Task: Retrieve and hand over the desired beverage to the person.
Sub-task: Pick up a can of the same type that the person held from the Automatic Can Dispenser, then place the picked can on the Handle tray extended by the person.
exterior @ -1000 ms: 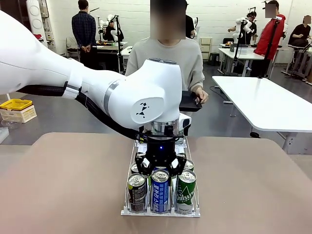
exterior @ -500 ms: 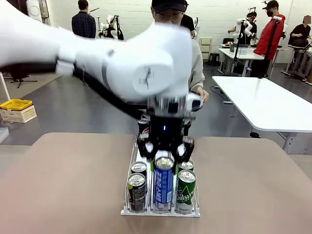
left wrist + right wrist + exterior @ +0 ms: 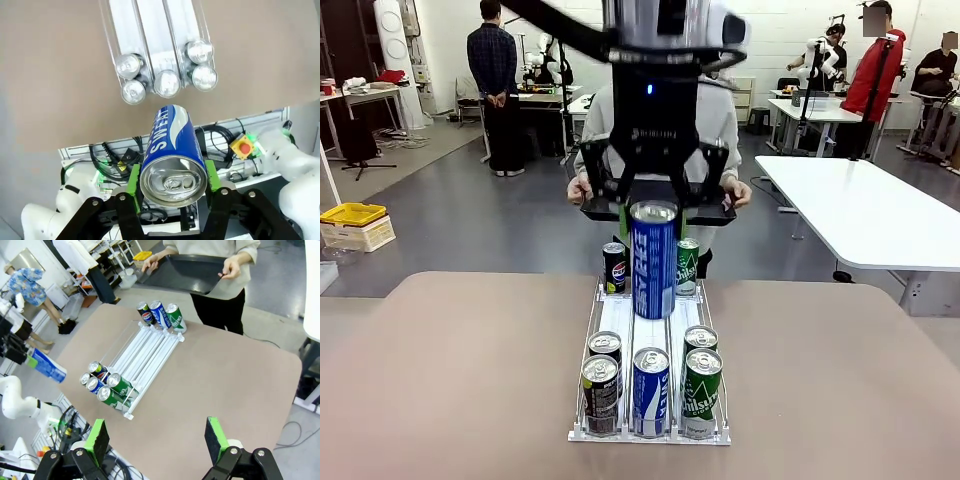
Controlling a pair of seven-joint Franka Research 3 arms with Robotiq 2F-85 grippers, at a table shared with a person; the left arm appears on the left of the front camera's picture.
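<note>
Brown desk [image 3: 440, 400] is seen nearest, bearing a clear lane rack [image 3: 618, 318] with a row of cans [image 3: 651, 392] at its near end. A second ago the tall blue can [image 3: 653, 258] stood at the front of the middle lane with the left arm's jaws closed about it. Now it has been raised well above the rack, and another blue can is seen at the front of that lane. The retrieval is thus judged done, with the handover left. The can is pinched near its top between the green pads [image 3: 133, 181] of the left arm's jaws and hangs upright: long axis vertical, lid up, base toward the desk. The right arm's jaws are spread wide and empty, high over the desk. Beyond, a black tray [image 3: 715, 212] is held out by the person [image 3: 720, 120] at the far edge.
</note>
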